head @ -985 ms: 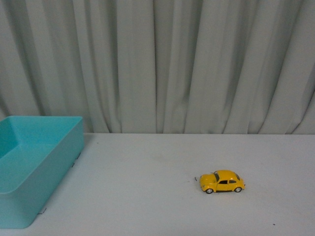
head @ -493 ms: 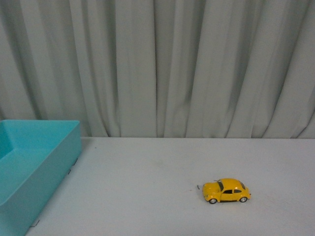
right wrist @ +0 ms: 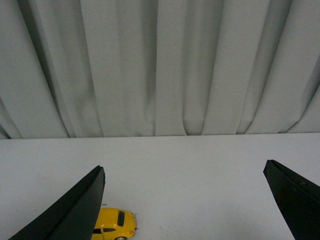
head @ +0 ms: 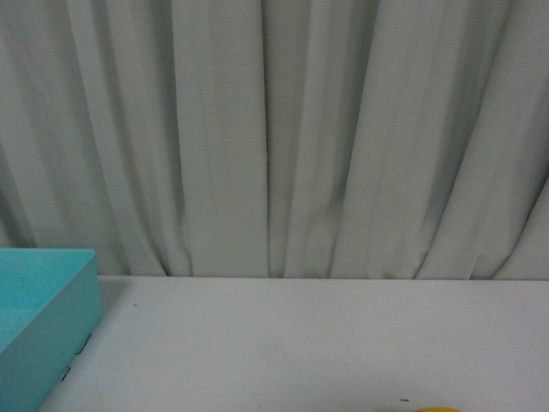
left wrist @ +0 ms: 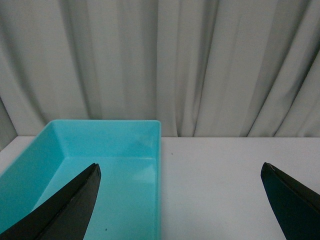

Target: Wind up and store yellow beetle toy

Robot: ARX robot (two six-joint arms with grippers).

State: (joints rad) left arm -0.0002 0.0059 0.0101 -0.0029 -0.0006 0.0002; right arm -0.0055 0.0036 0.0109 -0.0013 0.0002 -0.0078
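Front view: only a thin sliver of the yellow beetle toy (head: 437,409) shows, cut off by the bottom edge, right of centre. The teal bin (head: 43,318) is at lower left, on the white surface (head: 283,343). A grey curtain (head: 274,137) fills the upper part of the frame. No arm in this view.

Right wrist view adds what the front view can't show. The toy (right wrist: 114,224) is upright on the surface with its rounded body and a dark window visible. It is partly hidden behind one dark finger (right wrist: 70,210) of the right end effector (right wrist: 184,166). Can't tell if that finger touches it. Fingers are spread wide and grip nothing.

Left wrist view is the only one looking into the bin (left wrist: 115,150): open top, smooth teal walls and floor, one long side running along bare surface. The toy doesn't show here. The left end effector (left wrist: 181,167) is also spread wide and grips nothing, one finger (left wrist: 65,210) in front of the bin, the other in front of the surface.
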